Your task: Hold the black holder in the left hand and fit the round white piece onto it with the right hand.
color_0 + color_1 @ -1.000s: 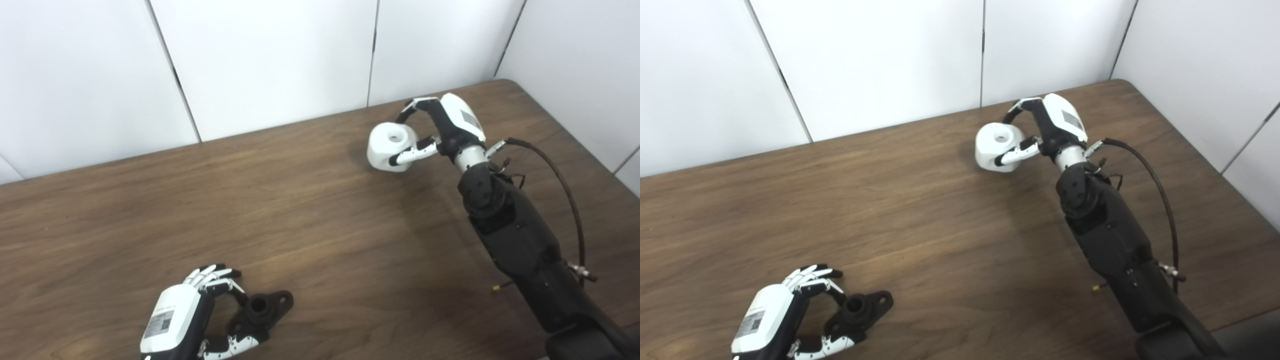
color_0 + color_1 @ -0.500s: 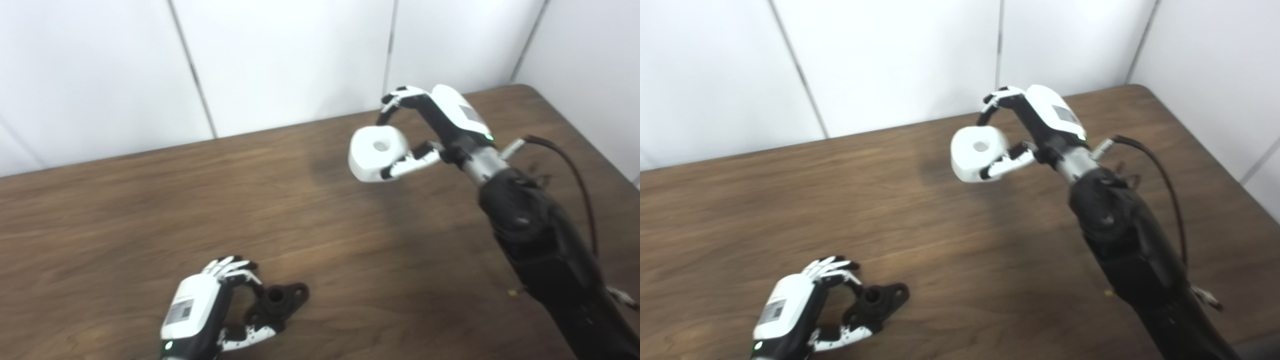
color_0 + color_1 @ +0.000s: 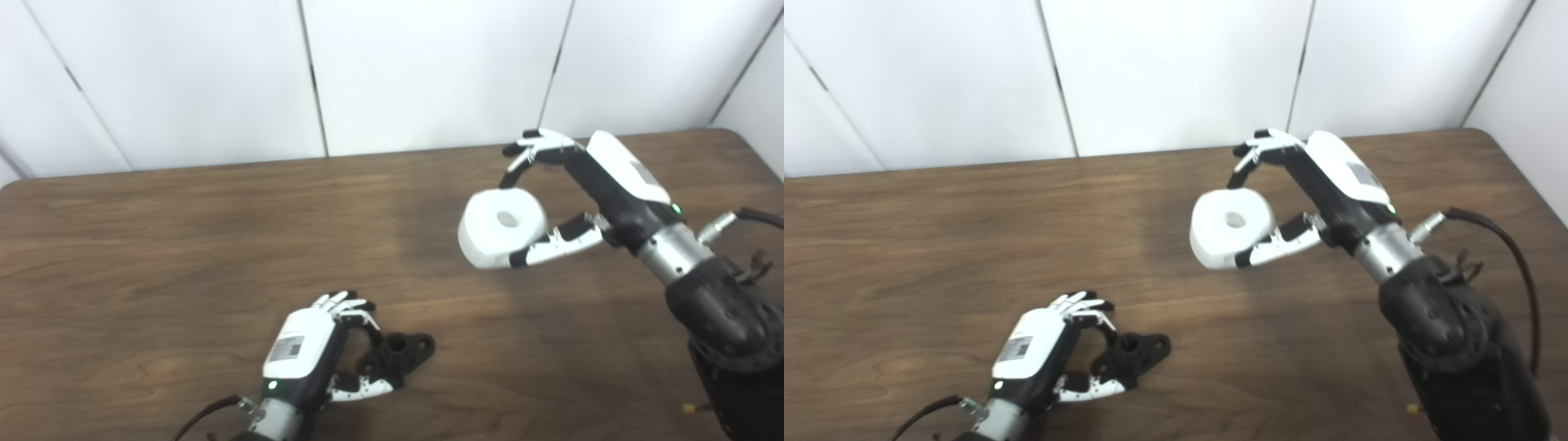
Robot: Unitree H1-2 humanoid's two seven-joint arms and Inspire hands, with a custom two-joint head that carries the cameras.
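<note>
The black holder [image 3: 401, 350], a short tube on a flange with holes, lies on the brown table [image 3: 184, 245] near the front edge. My left hand [image 3: 306, 349] is curled around its left side, fingers over the top and thumb under the front, so it is shut on it. The round white piece [image 3: 499, 226], a thick ring with a centre hole facing up, hangs above the table at right of centre. My right hand [image 3: 612, 184] is shut on it, fingers over its far side and thumb under its near side. The white piece is well apart from the holder.
White wall panels [image 3: 429, 73] rise just behind the table's far edge. A black cable [image 3: 1513, 245] loops out from my right forearm [image 3: 1451, 343] over the table's right side. Bare wood lies between the two hands.
The camera has swung, shifting the whole picture. My right hand has lifted the white piece off the table and brought it nearer and leftward. My left hand stays on the holder.
</note>
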